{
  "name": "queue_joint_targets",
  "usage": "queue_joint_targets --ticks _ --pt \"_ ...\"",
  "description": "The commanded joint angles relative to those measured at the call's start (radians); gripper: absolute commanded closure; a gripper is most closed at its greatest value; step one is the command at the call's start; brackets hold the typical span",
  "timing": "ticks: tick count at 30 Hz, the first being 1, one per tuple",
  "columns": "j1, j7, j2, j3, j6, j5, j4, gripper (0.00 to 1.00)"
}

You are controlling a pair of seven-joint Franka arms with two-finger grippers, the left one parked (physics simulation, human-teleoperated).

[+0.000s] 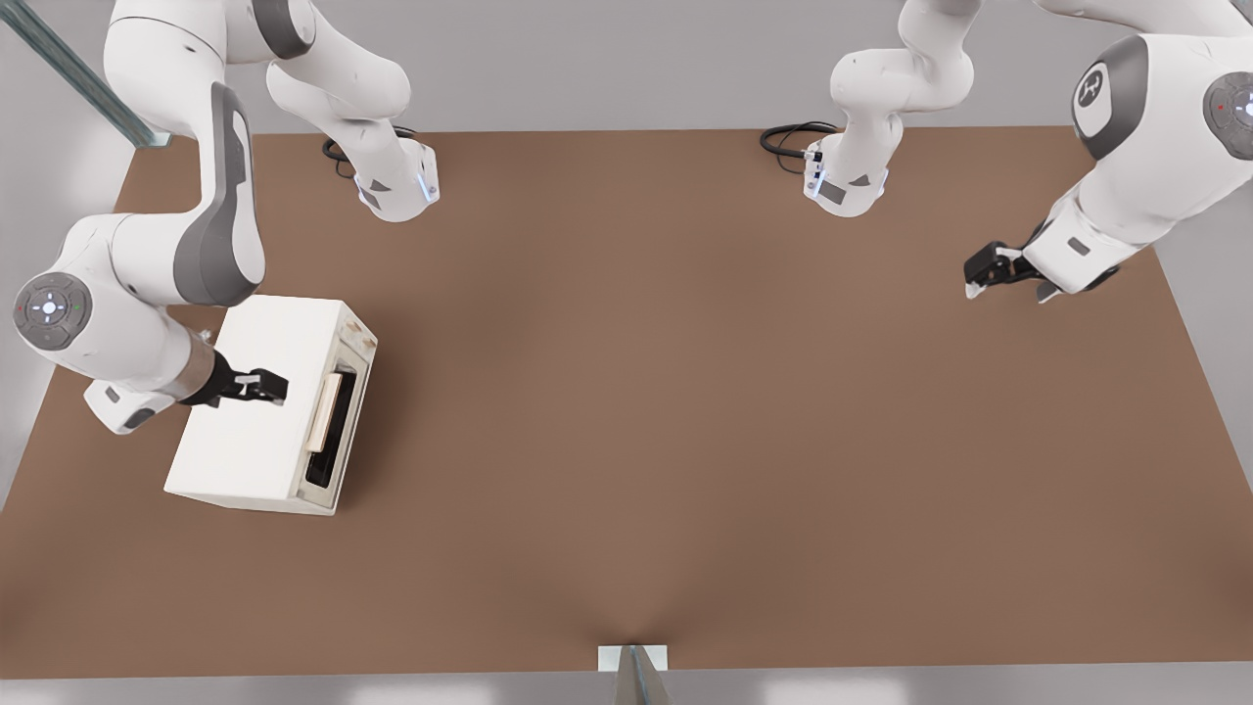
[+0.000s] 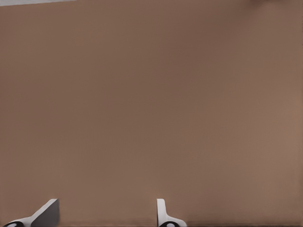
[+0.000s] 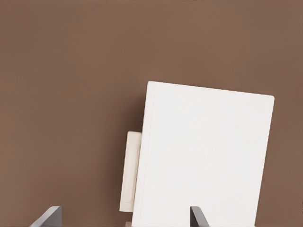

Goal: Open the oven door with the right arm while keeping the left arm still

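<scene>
Brown tabletop (image 1: 685, 411) fills most of what I see, and my right arm (image 1: 147, 274) holds its gripper (image 1: 266, 387) above the plain white top of the oven (image 1: 259, 411), fingers (image 3: 47, 217) spread apart with nothing between them. Just ahead of the fingertips, past the top's front edge, sits the oven door (image 1: 338, 431), closed against the box, its pale beige bar handle (image 1: 325, 411) running along it. The gripper is apart from the handle.
</scene>
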Motion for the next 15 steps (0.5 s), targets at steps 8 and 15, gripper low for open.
queue_joint_targets --ticks 8,15 --pt "0.331 0.239 0.172 0.001 -0.282 -0.656 0.062 0.0" --pt "0.351 0.644 0.292 -0.022 -0.389 -0.827 0.053 0.79"
